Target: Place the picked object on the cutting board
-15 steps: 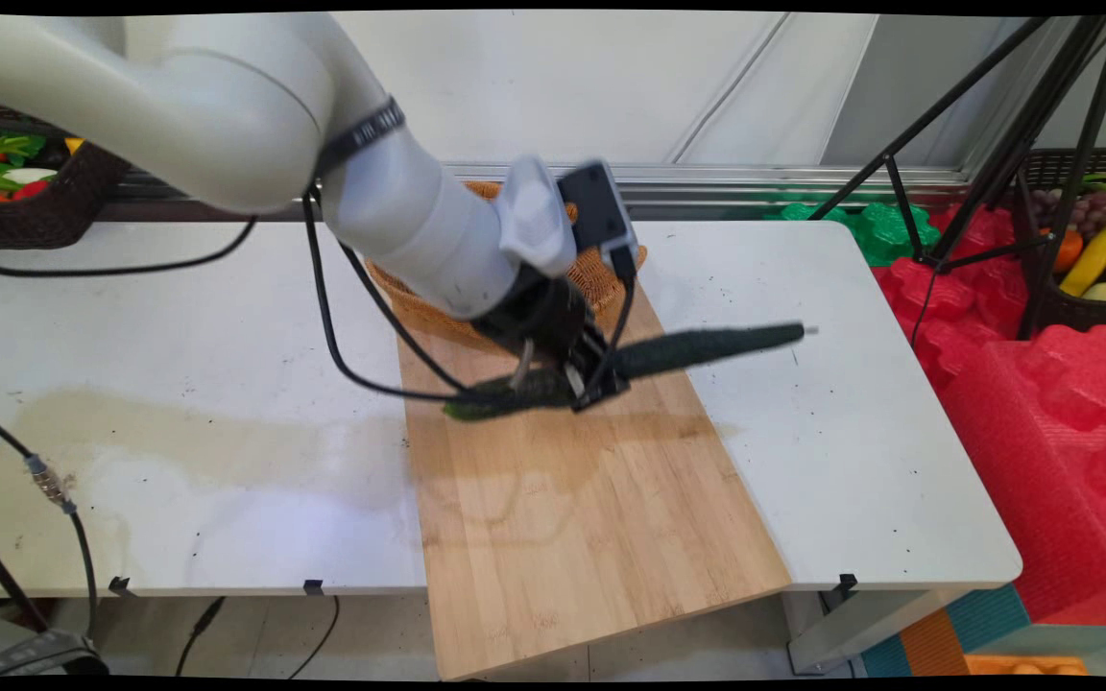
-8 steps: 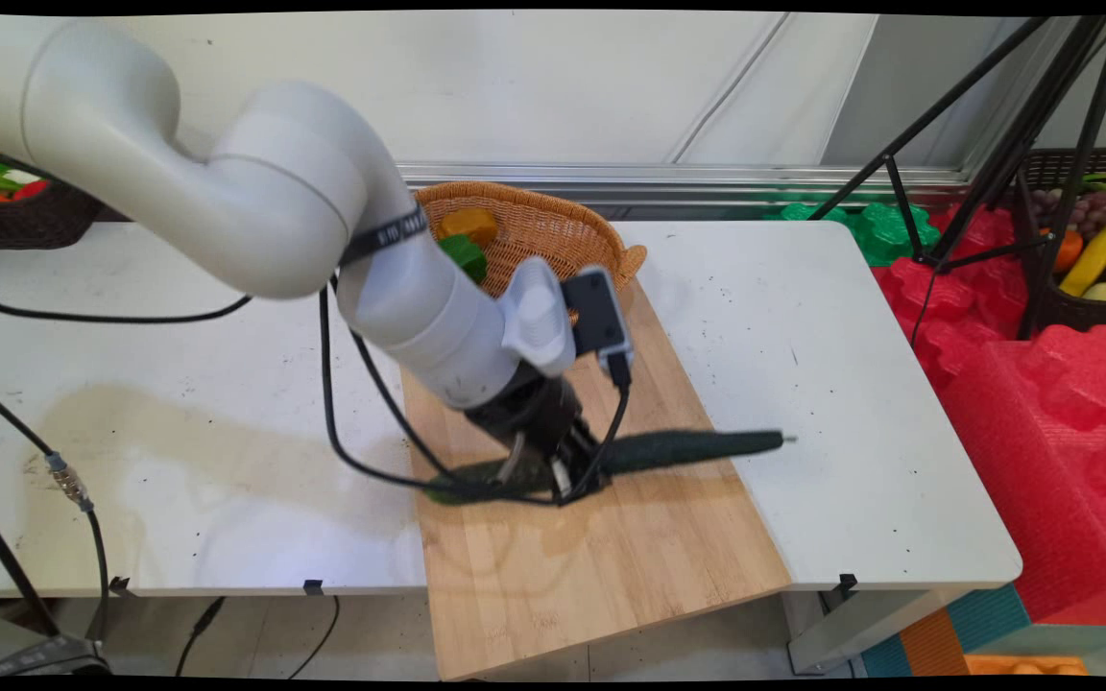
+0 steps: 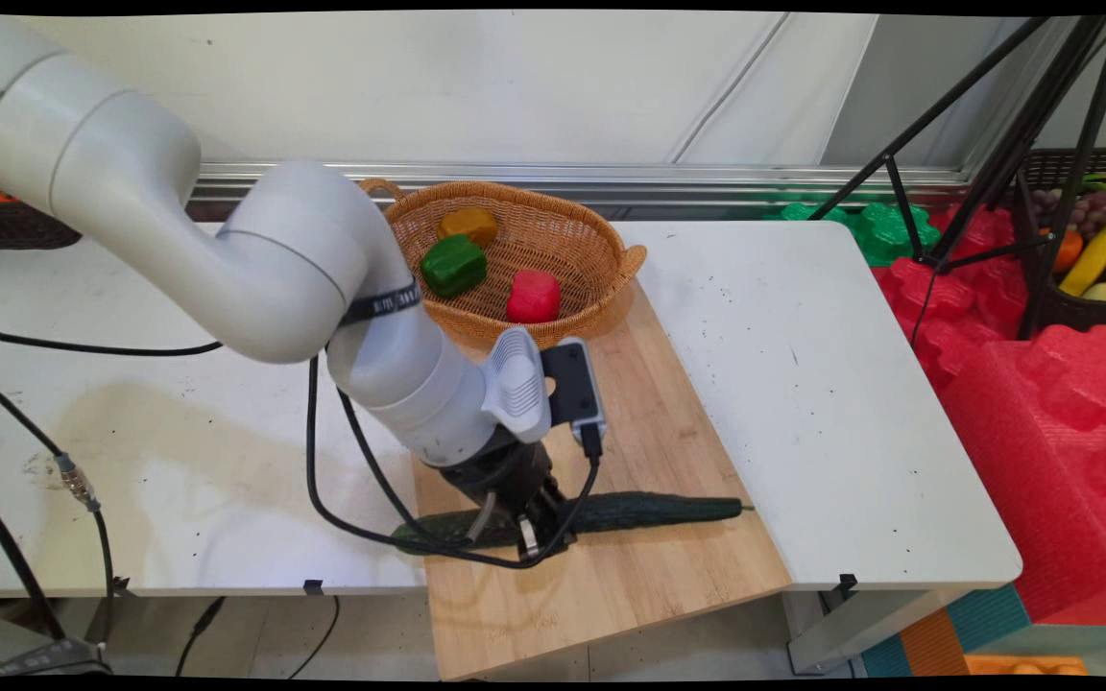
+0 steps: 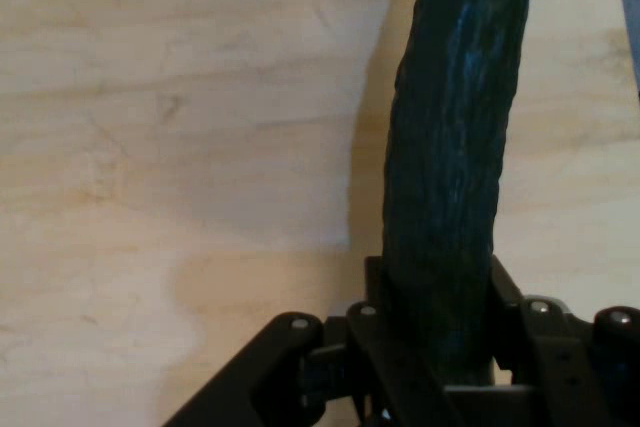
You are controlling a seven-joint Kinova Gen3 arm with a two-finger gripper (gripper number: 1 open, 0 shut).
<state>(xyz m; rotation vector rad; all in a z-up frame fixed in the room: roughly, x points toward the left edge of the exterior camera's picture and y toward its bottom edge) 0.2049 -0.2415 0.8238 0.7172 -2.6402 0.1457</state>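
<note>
Low over the near end of the cutting board [image 3: 649,422], the claw [image 3: 524,537] is clamped on a dark green cucumber [image 3: 649,511] near its middle. Cucumber lies lengthwise across the board, on or just above it; cannot tell which. Behind, a wicker basket [image 3: 601,251] on the counter [image 3: 803,365] holds a green pepper [image 3: 453,264], a red one [image 3: 533,296] and an orange one [image 3: 468,225].

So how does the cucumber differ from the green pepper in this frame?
The cucumber is long, slim and dark green; the green pepper is short, blocky and brighter. The cucumber lies across the cutting board, clamped in the gripper; the green pepper sits untouched in the wicker basket.
</note>
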